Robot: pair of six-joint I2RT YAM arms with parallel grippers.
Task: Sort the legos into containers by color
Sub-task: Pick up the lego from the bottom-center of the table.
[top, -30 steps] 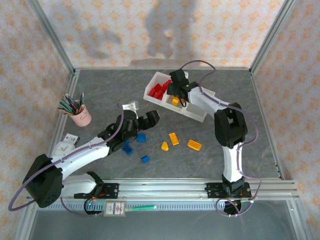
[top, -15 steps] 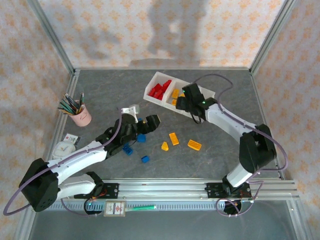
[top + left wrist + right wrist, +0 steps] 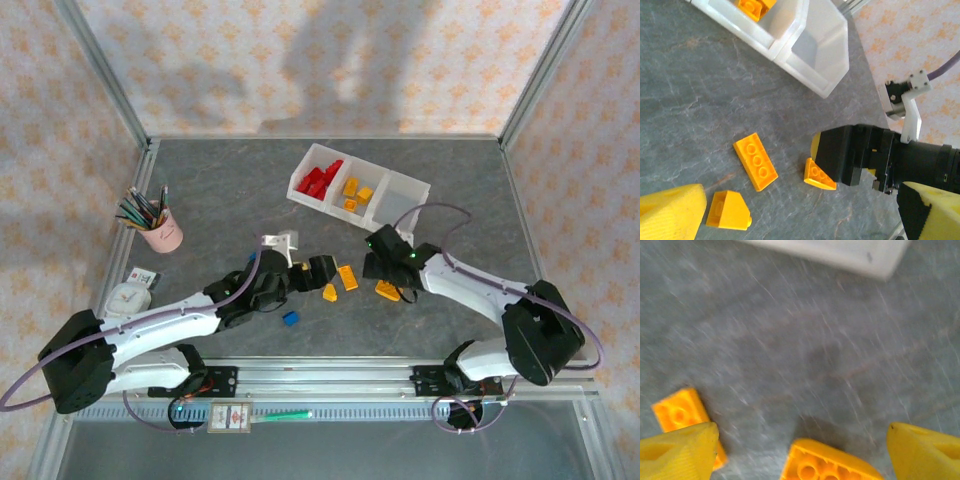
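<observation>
While the left pincer (image 3: 322, 272) hangs open above the table (image 3: 200, 190) near a blue lego (image 3: 290, 318), an orange brick (image 3: 755, 161) lies ahead of it; the right pincer (image 3: 384, 275), fingers spread, straddles an orange wedge (image 3: 827, 467); the tray (image 3: 400, 190) holds red legos (image 3: 318, 180) and orange legos (image 3: 350, 192) in adjoining compartments.

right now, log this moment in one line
left gripper open by orange slope brick | right gripper open over orange wedge plate | tray: red bricks, orange bricks, end empty
</observation>
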